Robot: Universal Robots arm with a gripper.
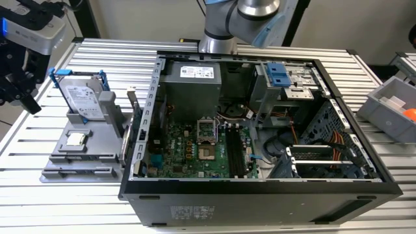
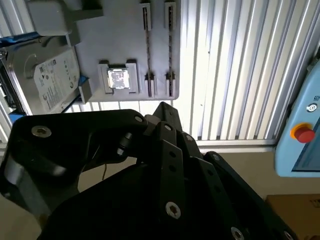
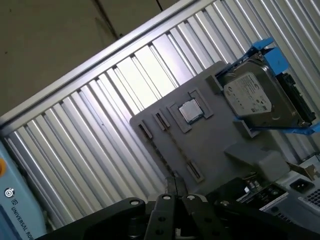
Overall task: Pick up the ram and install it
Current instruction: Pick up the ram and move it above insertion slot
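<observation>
- Black claw (image 2: 162,107) sits closest to the lens in both wrist views. Its fingertips are drawn together at a point, with nothing seen between them.
- Ram (image 2: 148,50): a thin dark strip on edge in a long slot of the grey tray (image 2: 125,35), in the slot closer to the square chip. It is seen edge-on, so I cannot make out more detail.
- Claw tips point toward the slot end of the tray, apart from it and touching nothing.
- Square silver chip (image 2: 118,79) lies flat in its pocket mid-tray, just beside the slots.
- Hard drive (image 2: 47,80), silver with a white label, stands tilted in a blue bracket at the tray's far end from the slots.
- Exterior view: the claw (image 1: 27,100) hangs at the view's left edge, beside the tray (image 1: 91,146).
- Open computer case (image 1: 260,186) lies on its side to the exterior view's right of the tray, with a green motherboard (image 1: 188,151) inside.
- Long black memory slots (image 1: 235,151) run along the board.
- Ribbed metal table (image 2: 235,65) carries everything.
- Grey bin (image 1: 390,105) sits at the exterior view's right edge.
</observation>
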